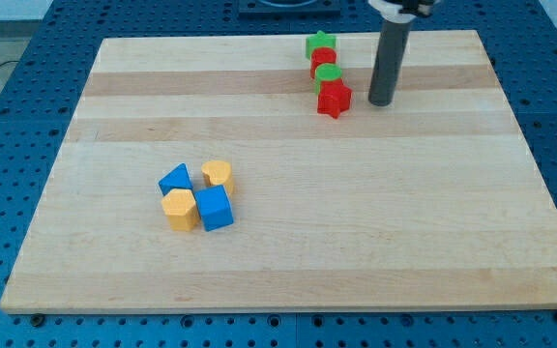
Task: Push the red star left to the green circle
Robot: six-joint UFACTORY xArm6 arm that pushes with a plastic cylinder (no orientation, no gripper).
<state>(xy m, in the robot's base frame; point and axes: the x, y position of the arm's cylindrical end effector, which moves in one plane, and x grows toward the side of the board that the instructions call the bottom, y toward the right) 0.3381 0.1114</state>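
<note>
The red star [334, 99] lies near the view's top, right of centre, on the wooden board [356, 213]. The green circle [328, 75] sits just above it and touches it. Above that come a red block [323, 59] and a green star [320, 43], all in one short column. My tip [381, 101] stands on the board just to the right of the red star, with a small gap between them.
A cluster sits left of centre: a blue triangle [174, 179], a yellow hexagon-like block [218, 174], a yellow block [179, 208] and a blue cube [214, 207]. The board lies on a blue perforated table [27, 58].
</note>
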